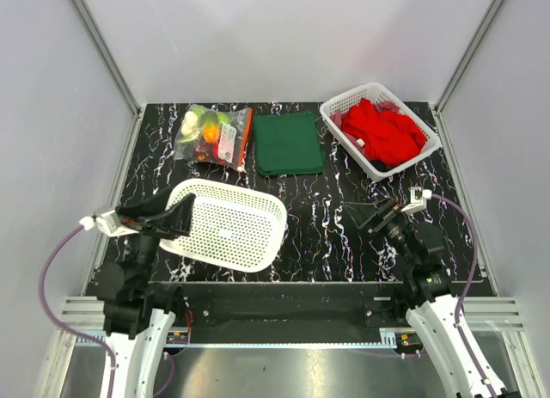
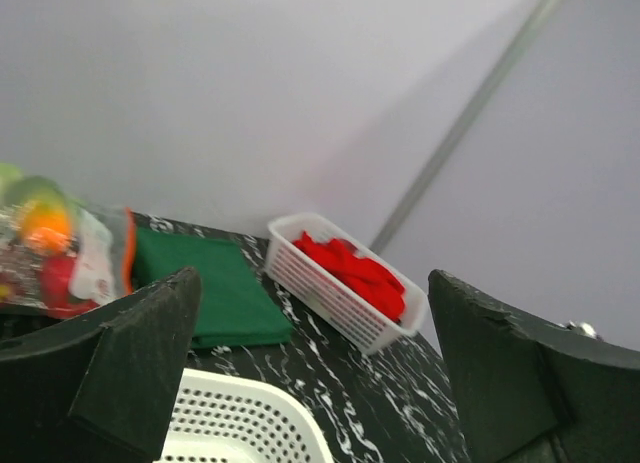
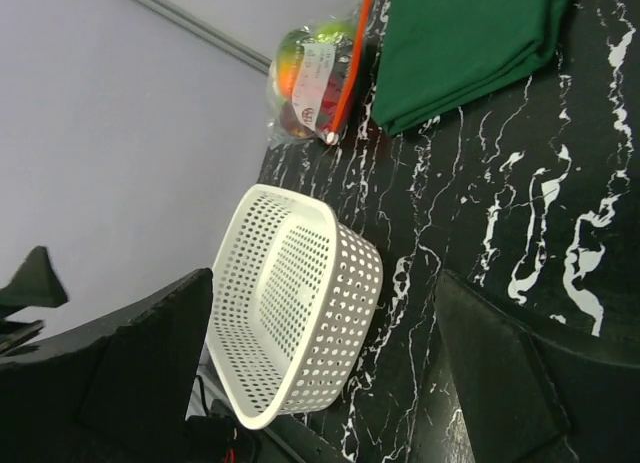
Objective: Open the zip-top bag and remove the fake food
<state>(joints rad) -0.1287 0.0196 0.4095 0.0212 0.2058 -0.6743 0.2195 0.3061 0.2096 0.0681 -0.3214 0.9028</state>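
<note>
The zip-top bag (image 1: 213, 136) lies at the back left of the table, its red-orange zip strip facing the green cloth. The fake food (image 1: 206, 128) shows through the clear plastic as green, orange, white and red pieces. The bag also appears in the left wrist view (image 2: 60, 258) and the right wrist view (image 3: 318, 78). My left gripper (image 1: 176, 214) hovers open over the left end of the empty white basket, well short of the bag. Over the near right of the table my right gripper (image 1: 374, 216) stands open, holding nothing.
A folded green cloth (image 1: 287, 143) lies beside the bag. A white basket (image 1: 345, 129) of red cloths (image 1: 383, 131) stands at the back right. An empty perforated white basket (image 1: 230, 224) sits at the near left. Grey walls close in the table.
</note>
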